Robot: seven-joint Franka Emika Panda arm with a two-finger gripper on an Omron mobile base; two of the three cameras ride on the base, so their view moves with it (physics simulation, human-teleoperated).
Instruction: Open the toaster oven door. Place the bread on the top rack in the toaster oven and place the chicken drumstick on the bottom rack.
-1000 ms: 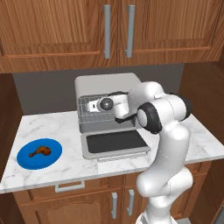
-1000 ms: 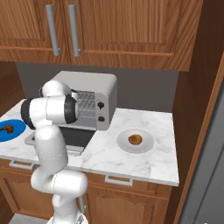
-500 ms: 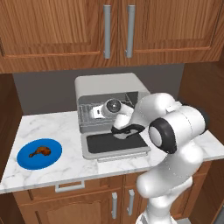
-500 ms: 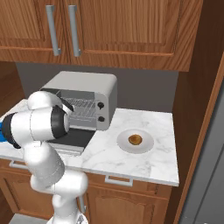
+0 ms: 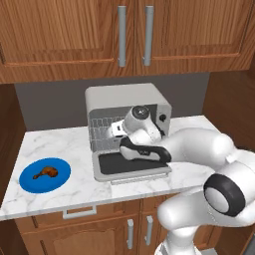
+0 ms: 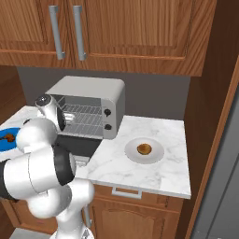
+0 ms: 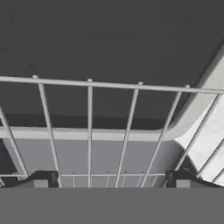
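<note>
The toaster oven [image 5: 127, 102] stands at the back of the counter. Its door [image 5: 110, 163] lies folded down flat in front of it. My gripper [image 5: 110, 131] sits at the oven's mouth, pointing in at the wire racks [image 6: 88, 119]. In the hand view my gripper [image 7: 113, 180] is open, its fingertips [image 7: 41, 179] wide apart with nothing between them, close above a rack's bars [image 7: 89, 83]. The bread [image 6: 144, 149] rests on a white plate [image 6: 156, 154] to the oven's right. The chicken drumstick [image 5: 45, 173] lies on a blue plate [image 5: 60, 182] to the left.
Wooden wall cabinets [image 5: 129, 35] hang above the oven. The marble counter [image 6: 158, 172] ends at a wooden side wall [image 6: 214, 116] on the right. My own arm [image 5: 194, 149] arches low over the open door.
The jaws have spread wider. The arm's elbow has swung down and toward the front right while the hand stayed at the oven's mouth. Bread and drumstick have not moved.
</note>
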